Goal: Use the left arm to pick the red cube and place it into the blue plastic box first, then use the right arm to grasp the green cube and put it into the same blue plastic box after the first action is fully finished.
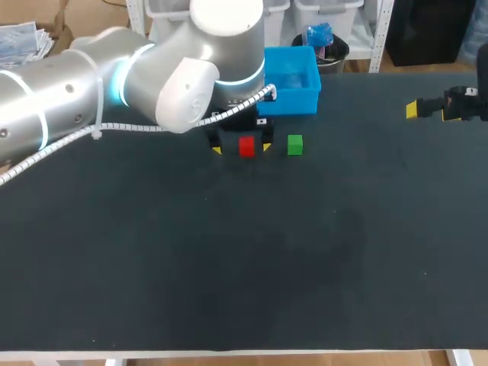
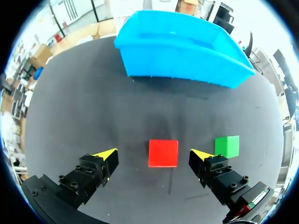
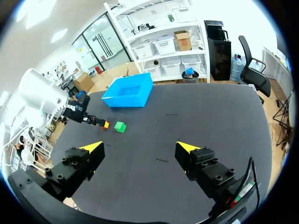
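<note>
Head view: left arm (image 1: 114,84) comes in from the left side and reaches over to the far middle of the table (image 1: 229,259). Left gripper (image 1: 242,148) is low at the table, fingers spread, one yellow tip on each side of the red cube (image 1: 246,146). Left wrist view confirms this: the red cube lies flat on the dark surface midway between the two tips, with a strip of bare table showing on either side, so neither finger touches it. Jaws apart, clamped on nothing. Green cube (image 1: 295,144) sits on the table to the right of the red one, apart from it. In the left wrist view it is just outside and slightly ahead of the nearer fingertip, and contact with that finger cannot be told. Blue plastic box (image 1: 291,80) stands upright, open side up, ahead of the gripper and beyond both cubes, near them but not touching either. Right wrist view: right gripper (image 3: 140,147) has its fingers wide apart with only dark table between the tips. The box, both cubes and the left gripper show well ahead of it. In the head view this gripper is at the table's right edge, well apart from the cubes and the box.
</note>
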